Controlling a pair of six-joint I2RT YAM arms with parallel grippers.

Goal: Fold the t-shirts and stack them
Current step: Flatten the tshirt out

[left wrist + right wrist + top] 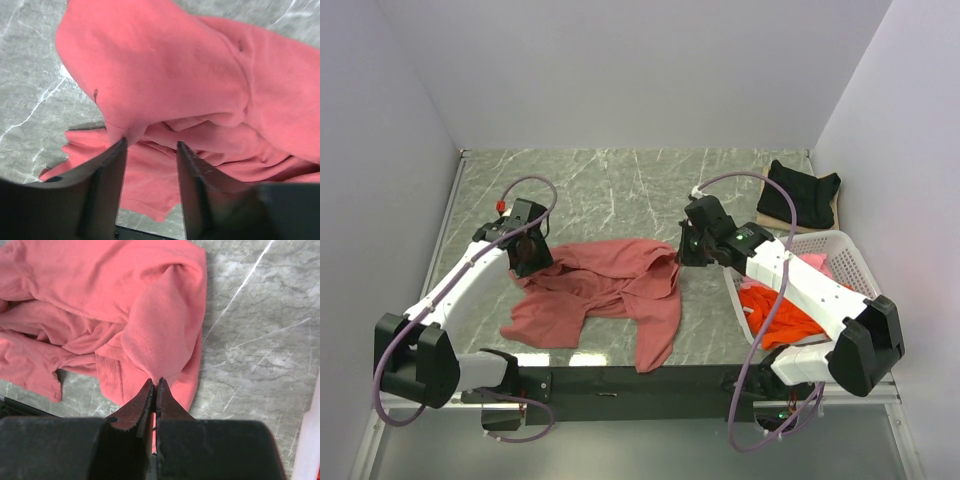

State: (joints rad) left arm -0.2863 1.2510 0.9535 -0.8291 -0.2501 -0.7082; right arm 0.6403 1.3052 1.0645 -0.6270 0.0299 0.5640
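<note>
**Speaker 1:** What is shown, and where is the shirt?

**Speaker 2:** A dusty brick-red t-shirt (605,290) is seen crumpled on a grey marbled table (620,190), between the two arms. A small fold at its right edge is pinched in the tightly closed jaws of the right gripper (156,382). The left gripper (150,145) is held with its jaws apart. A peak of cloth touches one fingertip (112,160), but nothing is clamped.

**Speaker 1:** What could go wrong?

**Speaker 2:** Only a thin fold is held on the right, so it could be pulled free by a quick lift. If the left jaws were closed where they stand, several layers might be caught and the shirt spread out twisted. An orange t-shirt (775,310) and a pink t-shirt (813,262) are kept in a white lattice basket (850,265) beside the right arm, which might be nudged. A black t-shirt (802,190) lies well apart, at the far right corner.
</note>
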